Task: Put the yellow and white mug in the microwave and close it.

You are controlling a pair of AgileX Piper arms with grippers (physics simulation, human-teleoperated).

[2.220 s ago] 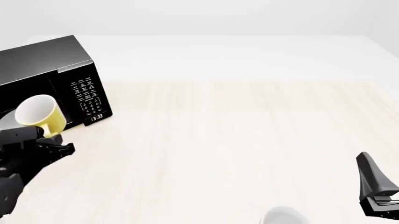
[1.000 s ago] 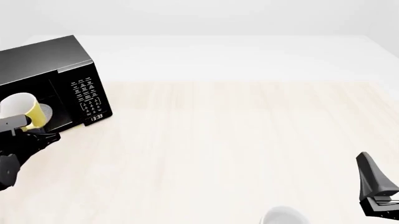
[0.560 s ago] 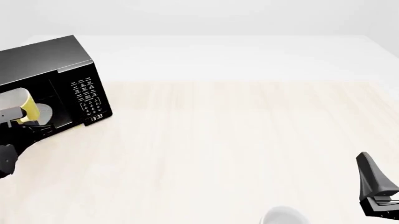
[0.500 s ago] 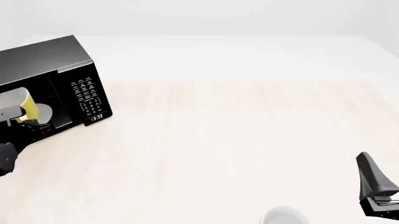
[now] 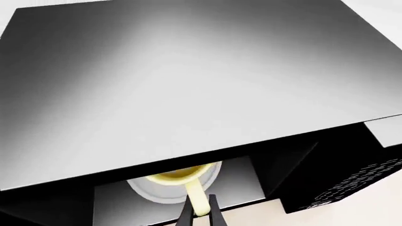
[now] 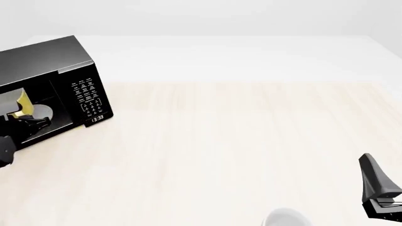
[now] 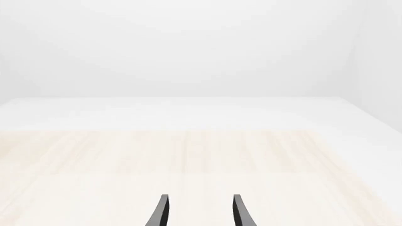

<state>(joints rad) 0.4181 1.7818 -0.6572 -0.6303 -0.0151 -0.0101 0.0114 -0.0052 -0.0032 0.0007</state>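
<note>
The black microwave [image 6: 56, 70] stands at the table's far left with its cavity facing me and open. Its top [image 5: 188, 80] fills the left wrist view. The yellow and white mug [image 6: 21, 106] is inside the cavity, over the white turntable plate [image 6: 43, 112]. In the left wrist view the mug [image 5: 179, 175] shows its rim and loop handle. My left gripper [image 5: 199, 206] is shut on that handle, and it sits at the cavity mouth [image 6: 30, 125]. My right gripper [image 7: 201, 205] is open and holds nothing, low at the right [image 6: 375, 186].
The keypad panel [image 6: 88, 99] with its clock display is on the microwave's right side. An all-white rounded cup [image 6: 285, 219] pokes in at the bottom edge, left of the right gripper. Pale wooden tabletop [image 6: 238, 141] spreads between the arms.
My left gripper has carried the mug leftward and away from me, from in front of the microwave into its cavity. The right arm has not moved.
</note>
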